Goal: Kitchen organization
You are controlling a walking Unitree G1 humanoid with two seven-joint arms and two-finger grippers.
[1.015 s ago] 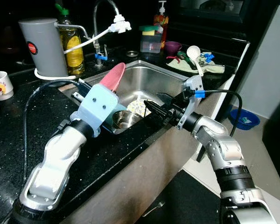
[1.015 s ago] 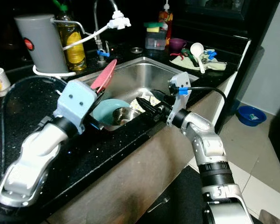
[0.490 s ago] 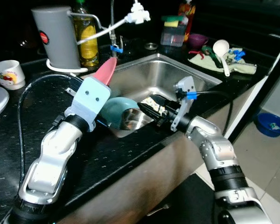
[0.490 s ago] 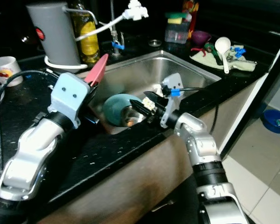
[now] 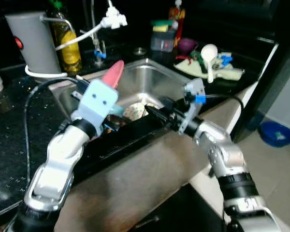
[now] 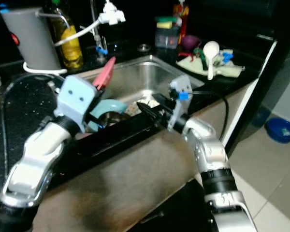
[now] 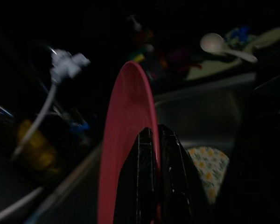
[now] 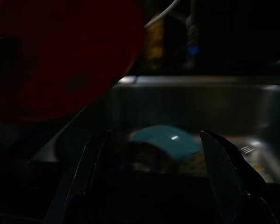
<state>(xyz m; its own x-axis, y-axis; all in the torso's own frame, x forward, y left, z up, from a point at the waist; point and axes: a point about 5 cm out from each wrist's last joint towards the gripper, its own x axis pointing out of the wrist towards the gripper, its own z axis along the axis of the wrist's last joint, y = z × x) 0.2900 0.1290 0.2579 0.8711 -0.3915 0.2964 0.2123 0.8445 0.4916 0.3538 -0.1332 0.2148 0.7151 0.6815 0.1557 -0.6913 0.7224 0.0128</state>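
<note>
Left gripper (image 7: 154, 186): jaws clamped together on the rim of the red plate (image 7: 126, 140), which stands edge-up out of them over the near-left corner of the sink (image 5: 154, 82); judged an edge grip because the thin rim is the only part narrow fingers can pinch, and it lifts the plate clear of the basin. Right gripper (image 8: 151, 154): jaws spread wide apart, empty, pointing into the sink with the teal bowl (image 8: 165, 137) just ahead between them, likely lined up as the next pickup.
</note>
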